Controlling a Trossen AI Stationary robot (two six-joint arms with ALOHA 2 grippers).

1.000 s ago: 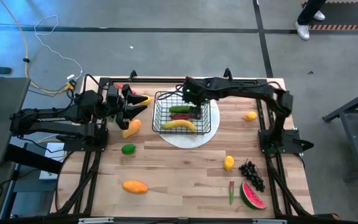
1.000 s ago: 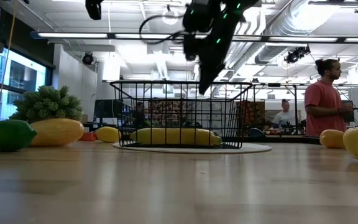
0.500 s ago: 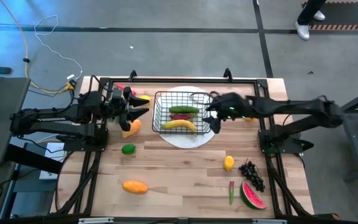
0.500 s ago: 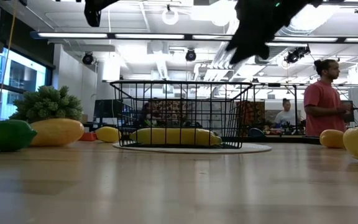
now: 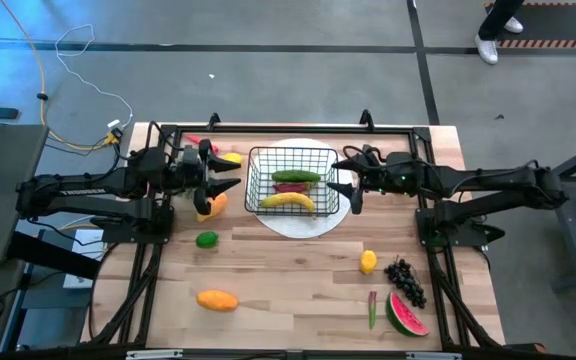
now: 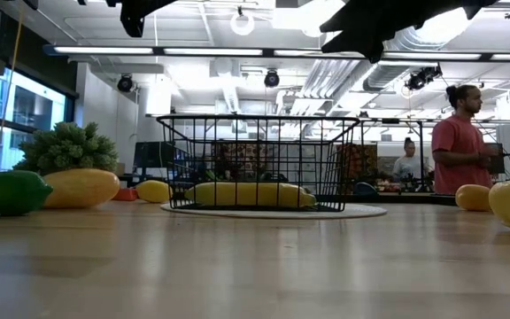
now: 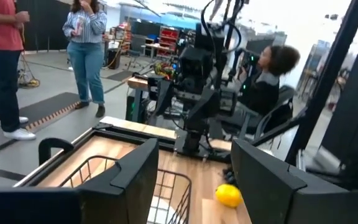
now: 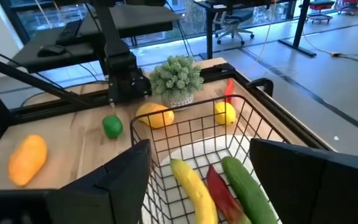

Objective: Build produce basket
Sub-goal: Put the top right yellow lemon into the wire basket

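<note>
High view: black wire-mesh basket point(image 5: 293, 180) on round white plate point(image 5: 298, 222).

- A robotics lab or workshop, set up in an open industrial hall
- Exposed ducts point(image 6: 343, 75) and strip lights point(image 6: 193, 50) on a high ceiling
- Concrete floor point(image 5: 268, 80) with loose cables point(image 5: 68, 60) beside the wooden table point(image 5: 298, 290)
- Benches, an equipment rack point(image 7: 169, 40) and office chairs point(image 8: 229, 28) behind
- People point(image 6: 457, 142) stand around; one sits at a bench point(image 7: 269, 81)
</note>
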